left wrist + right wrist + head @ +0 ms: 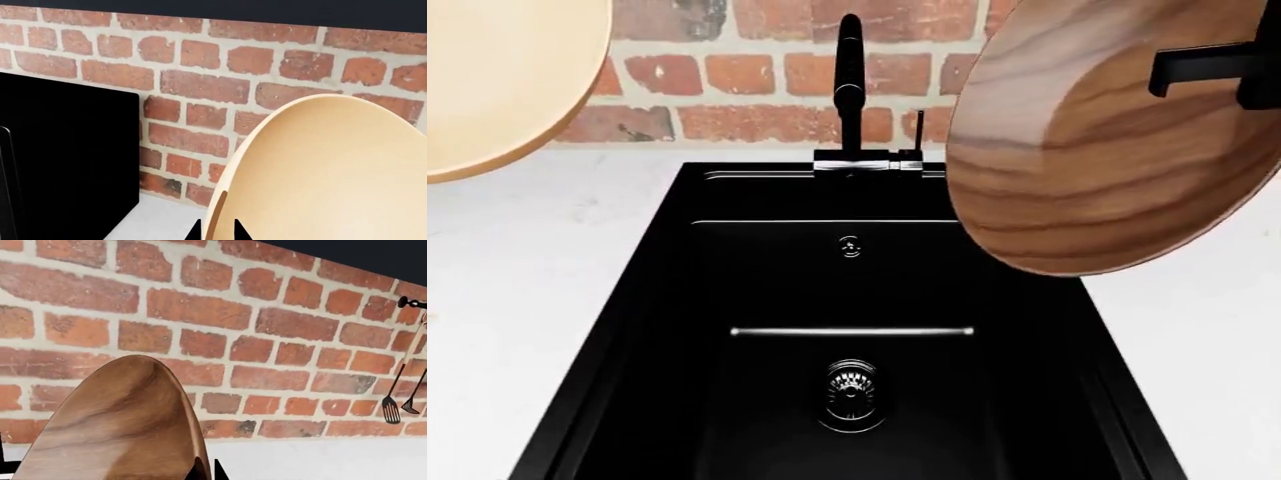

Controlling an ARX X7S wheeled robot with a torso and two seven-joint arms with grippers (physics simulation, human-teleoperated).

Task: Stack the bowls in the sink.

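Note:
The pale cream bowl (pixel 333 175) is lifted and tilted, with my left gripper (pixel 217 232) shut on its rim. In the head view the cream bowl (pixel 494 80) hangs over the counter, up and left of the black sink (pixel 627 330). The brown wood-grain bowl (pixel 113 430) is held on edge, my right gripper (pixel 208 471) shut on its rim. It shows in the head view as the brown bowl (pixel 1094 150) above the sink's right rear corner, with a black finger (pixel 1208 65) across its upper edge. The basin holds only its steel drain (pixel 850 392).
A tall black faucet (pixel 850 90) stands behind the basin, near the brown bowl's left edge. An overflow button (pixel 850 246) sits on the back wall. White counter (pixel 521 260) flanks the sink. A black appliance (pixel 67 160) and hanging utensils (pixel 393 405) line the brick wall.

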